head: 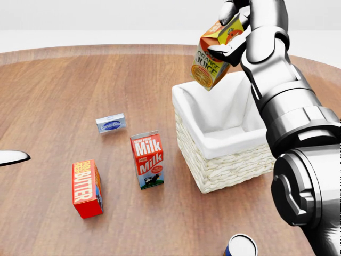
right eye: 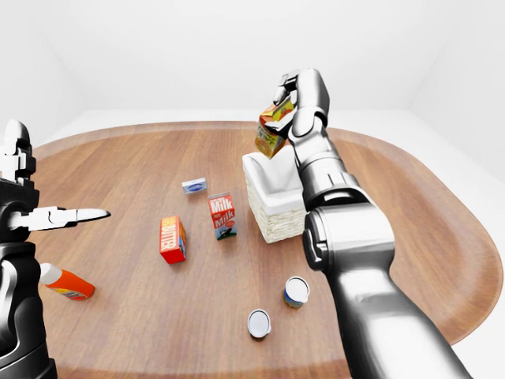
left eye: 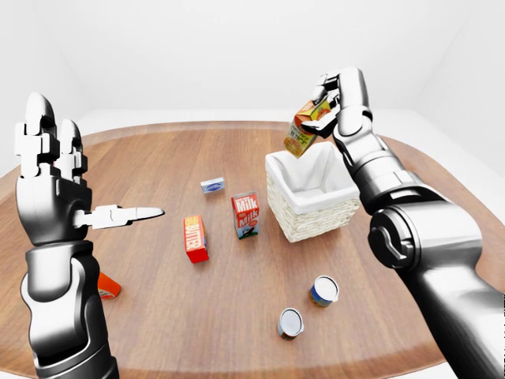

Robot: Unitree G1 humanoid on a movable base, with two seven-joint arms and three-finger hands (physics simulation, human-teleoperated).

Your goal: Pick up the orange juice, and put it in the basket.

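Observation:
The orange juice carton [head: 212, 60] hangs tilted in the air over the top left corner of the basket in the head view. My right hand [head: 230, 33] is shut on its upper end. The basket [head: 229, 162] is white wicker with a white cloth lining, and nothing shows inside it. In the left-eye view my left hand [left eye: 101, 215] is held up at the left, away from everything, open with its fingers stretched out and nothing in it.
On the wooden table [head: 58, 85], left of the basket, stand a milk carton [head: 147, 160], a red butter box [head: 87, 188] and a small blue-and-white box [head: 111, 123]. Two cans [left eye: 323, 290] [left eye: 290, 323] sit lower down. An orange bottle [right eye: 67, 283] lies at the far left.

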